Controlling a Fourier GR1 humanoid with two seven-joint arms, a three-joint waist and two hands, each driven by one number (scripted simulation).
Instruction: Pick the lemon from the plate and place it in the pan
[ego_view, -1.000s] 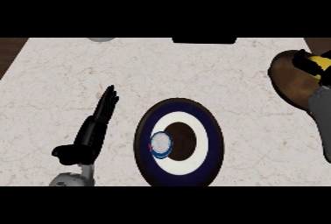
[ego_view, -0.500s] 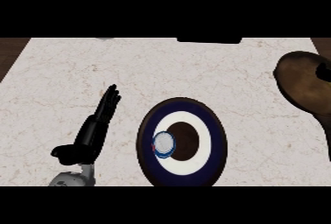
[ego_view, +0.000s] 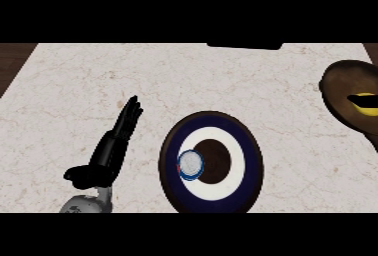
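The lemon (ego_view: 367, 96) shows again as a yellow patch in the brown pan (ego_view: 343, 84) at the worktop's (ego_view: 88, 80) right edge, off the plate (ego_view: 211, 117), so placing looks nearly done; the left hand (ego_view: 105, 159) rests with straight fingers, and only a black finger of the right hand shows, over the lemon.

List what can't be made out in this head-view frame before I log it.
- Right hand: only a black finger shows, over the yellow object in the pan.
- Pan: cut off by the right edge, so its full shape is unseen.
- Yellow object in the pan: partly past that edge; likely the lemon, unconfirmed.
- Small round item on the plate: too small to identify.
- Dark object at the counter's far edge: cropped.
- Left hand: rests open beside the plate.
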